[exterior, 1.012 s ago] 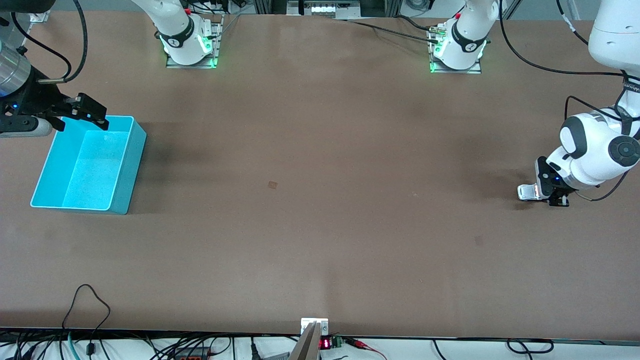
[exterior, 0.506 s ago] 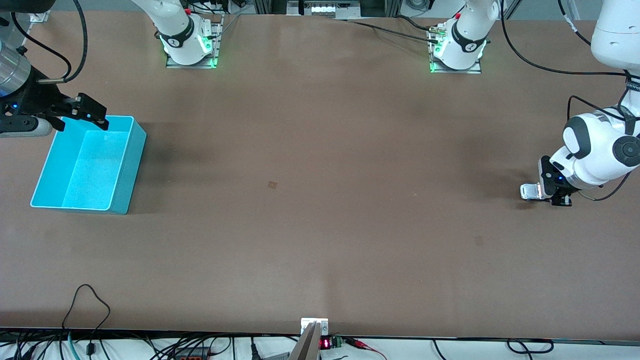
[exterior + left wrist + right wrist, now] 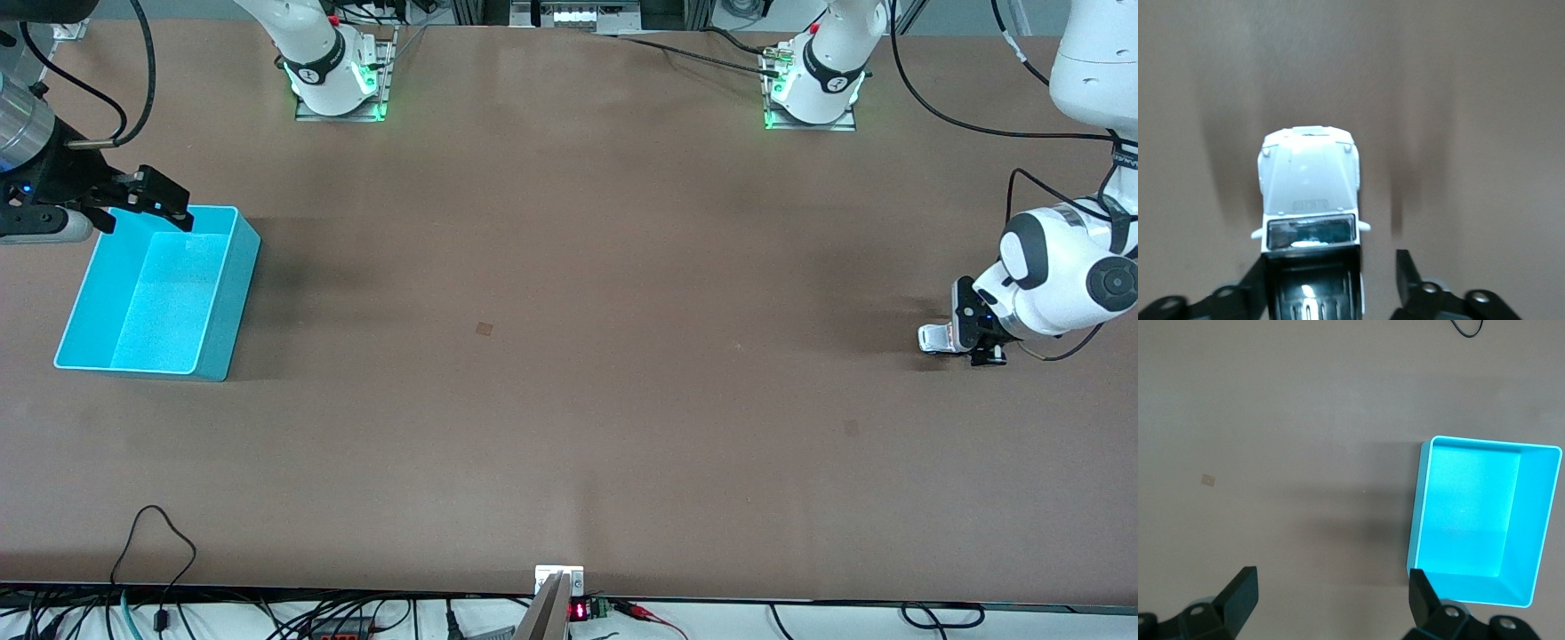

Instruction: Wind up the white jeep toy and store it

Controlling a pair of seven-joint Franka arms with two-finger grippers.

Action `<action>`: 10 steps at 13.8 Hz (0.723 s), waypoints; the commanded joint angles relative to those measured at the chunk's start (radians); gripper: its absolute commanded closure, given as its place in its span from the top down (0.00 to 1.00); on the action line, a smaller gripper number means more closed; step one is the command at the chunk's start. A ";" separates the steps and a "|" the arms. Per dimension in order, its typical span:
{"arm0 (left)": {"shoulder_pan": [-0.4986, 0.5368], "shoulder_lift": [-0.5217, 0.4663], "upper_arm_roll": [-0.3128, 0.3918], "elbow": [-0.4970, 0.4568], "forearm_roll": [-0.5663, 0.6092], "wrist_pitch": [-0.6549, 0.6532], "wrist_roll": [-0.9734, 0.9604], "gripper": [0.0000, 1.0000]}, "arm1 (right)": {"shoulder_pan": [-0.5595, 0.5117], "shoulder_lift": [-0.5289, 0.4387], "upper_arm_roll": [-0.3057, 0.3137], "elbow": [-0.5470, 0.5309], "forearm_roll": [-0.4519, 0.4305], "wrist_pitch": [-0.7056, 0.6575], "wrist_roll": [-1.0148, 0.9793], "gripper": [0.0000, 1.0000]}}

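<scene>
Jaws first: in the left wrist view we see the left gripper (image 3: pixel 1331 280) standing open, and the white jeep toy (image 3: pixel 1310 200) sits between its fingers (image 3: pixel 1408 277). One finger lies against the side of the jeep's black roof panel, while the other stands apart from the car with bare table showing between them. The jeep's white bonnet points away from the gripper, and its windscreen and roof reach back into the gap. We cannot tell from these views whether the first finger presses on the car or only sits beside it.

In the front view we find the same left gripper (image 3: pixel 965 342) low at the table (image 3: pixel 569 400), toward the left arm's end, with the white jeep toy (image 3: pixel 933 339) poking out from it as a small pale shape resting on the brown surface.

At the right arm's end, the right gripper (image 3: pixel 147 200) hangs over the upper corner of the cyan bin (image 3: pixel 233 293), and we see its fingers (image 3: pixel 1241 590) spread wide with nothing between them. The right wrist view looks down on the cyan bin (image 3: pixel 1421 513), whose inside holds nothing. The jeep and the bin lie well apart, at the table's two ends.
</scene>
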 commanded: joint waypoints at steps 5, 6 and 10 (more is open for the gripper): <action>0.012 -0.080 -0.046 0.130 0.008 -0.308 -0.117 1.00 | -0.003 -0.021 -0.001 -0.024 0.008 0.011 -0.011 1.00; 0.011 -0.103 -0.046 0.130 0.008 -0.337 -0.171 1.00 | -0.003 -0.019 -0.001 -0.024 0.008 0.011 -0.011 1.00; 0.009 -0.134 -0.130 0.248 0.008 -0.571 -0.408 1.00 | -0.003 -0.021 -0.001 -0.024 0.008 0.011 -0.011 1.00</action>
